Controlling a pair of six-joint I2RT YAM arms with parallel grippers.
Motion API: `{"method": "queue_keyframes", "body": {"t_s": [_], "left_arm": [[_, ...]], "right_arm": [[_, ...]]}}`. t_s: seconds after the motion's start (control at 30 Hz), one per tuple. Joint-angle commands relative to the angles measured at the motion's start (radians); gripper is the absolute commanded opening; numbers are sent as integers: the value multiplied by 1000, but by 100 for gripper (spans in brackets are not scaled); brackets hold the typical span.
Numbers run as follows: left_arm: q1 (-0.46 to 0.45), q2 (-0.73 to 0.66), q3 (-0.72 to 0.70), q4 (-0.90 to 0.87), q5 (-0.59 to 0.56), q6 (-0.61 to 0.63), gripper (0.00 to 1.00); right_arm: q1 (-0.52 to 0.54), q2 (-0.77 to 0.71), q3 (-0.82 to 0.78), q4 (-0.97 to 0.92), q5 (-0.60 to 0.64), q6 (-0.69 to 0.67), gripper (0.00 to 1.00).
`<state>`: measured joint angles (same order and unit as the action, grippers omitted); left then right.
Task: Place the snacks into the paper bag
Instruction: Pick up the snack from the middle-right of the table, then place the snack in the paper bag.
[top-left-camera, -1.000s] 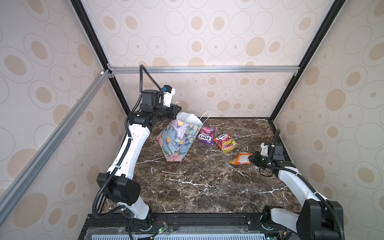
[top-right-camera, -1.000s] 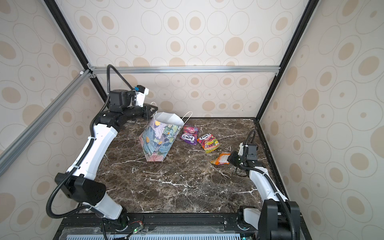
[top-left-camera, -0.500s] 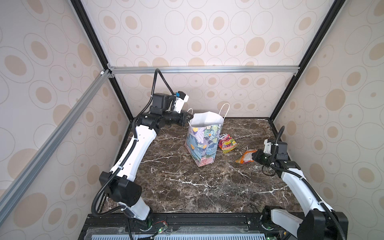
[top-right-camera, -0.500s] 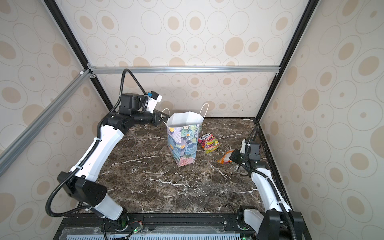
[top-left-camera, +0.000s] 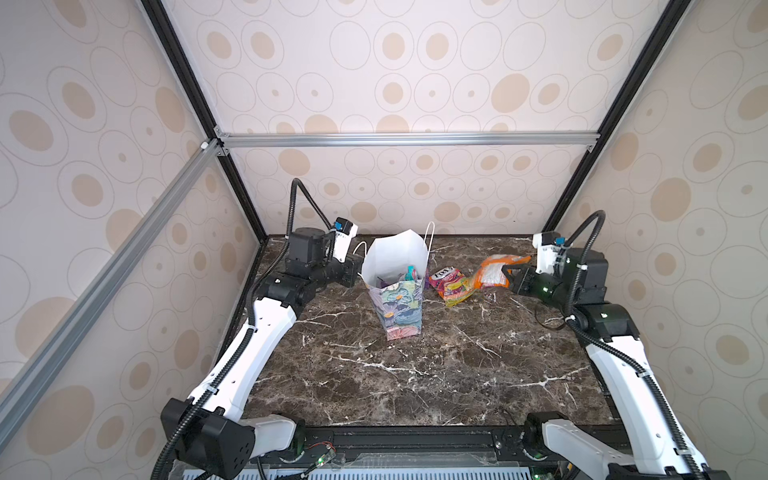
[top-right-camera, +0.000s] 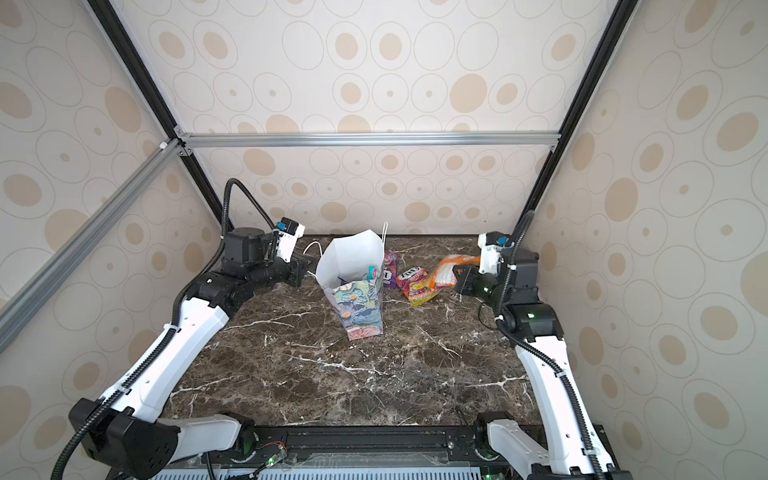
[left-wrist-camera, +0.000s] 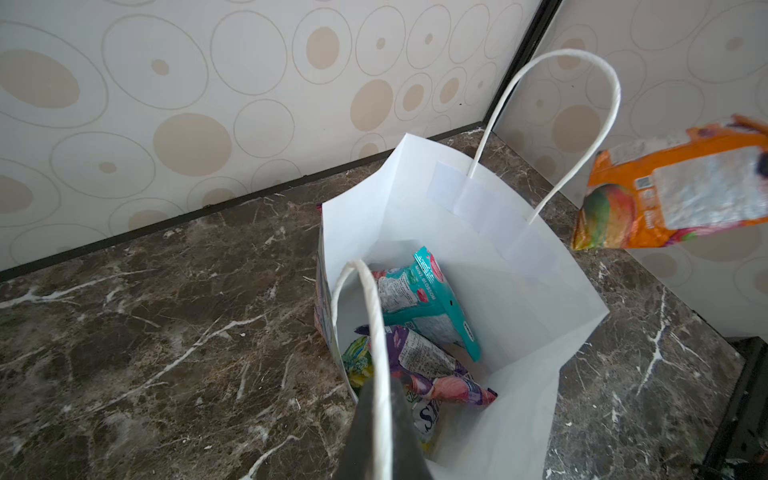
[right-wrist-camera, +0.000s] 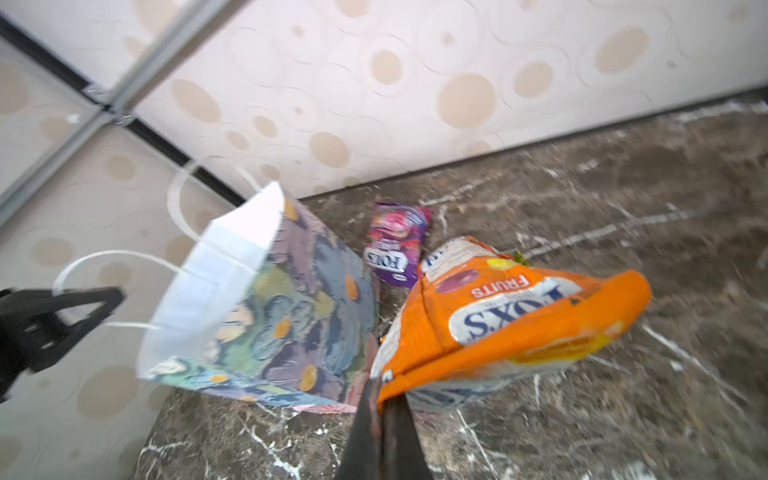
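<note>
The paper bag (top-left-camera: 399, 307) (top-right-camera: 359, 309) stands near the back middle of the marble table, mouth open. My left gripper (top-left-camera: 357, 266) (left-wrist-camera: 380, 419) is shut on its near white cord handle (left-wrist-camera: 374, 316). Inside the bag lie a teal-white pouch (left-wrist-camera: 424, 303), a purple pouch (left-wrist-camera: 428, 370) and a green one (left-wrist-camera: 357, 361). My right gripper (top-left-camera: 509, 274) (right-wrist-camera: 380, 399) is shut on the edge of the orange pouch (top-left-camera: 494, 270) (right-wrist-camera: 519, 316), held in the air to the right of the bag. A red-yellow pouch (top-left-camera: 449, 282) and a purple pouch (top-right-camera: 390, 270) (right-wrist-camera: 397, 245) lie on the table beside the bag.
The patterned back wall and black corner posts stand close behind the bag and both grippers. The dark marble table (top-left-camera: 415, 382) stretches toward the front edge. The bag's far handle (left-wrist-camera: 582, 124) sticks up above its rim.
My left gripper has carried the bag by its handle from the back left to the middle, turning it from tilted to upright. My right gripper has lifted the orange pouch off the table.
</note>
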<state>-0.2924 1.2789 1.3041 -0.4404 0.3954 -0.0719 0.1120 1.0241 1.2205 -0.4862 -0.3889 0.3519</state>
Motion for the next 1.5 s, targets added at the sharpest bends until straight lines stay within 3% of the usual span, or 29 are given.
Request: {"method": "queue_keyframes", "body": {"t_s": [0.0,0.33,0.5,0.8,1.1,1.47], "left_arm": [[32,-25,-11,55,-17,24,0],[83,-86,-80,152,2,-37,0],[84,-79,-75,159,28,-45,0],[84,-78,-51,174,64,-74,0],[84,-81,-74,198,96,-90,0],[84,-78,-94,210,80,-91,0]], "right_arm": [[91,35,142,21,-58,-72,0],[420,199,355,162,-61,-219,0],[547,339,502,91,26,-337,0],[583,468,663,56,83,-412,0],[582,712,913,-187,116,-468,0],[582,752,836,-209,101,-475,0]]}}
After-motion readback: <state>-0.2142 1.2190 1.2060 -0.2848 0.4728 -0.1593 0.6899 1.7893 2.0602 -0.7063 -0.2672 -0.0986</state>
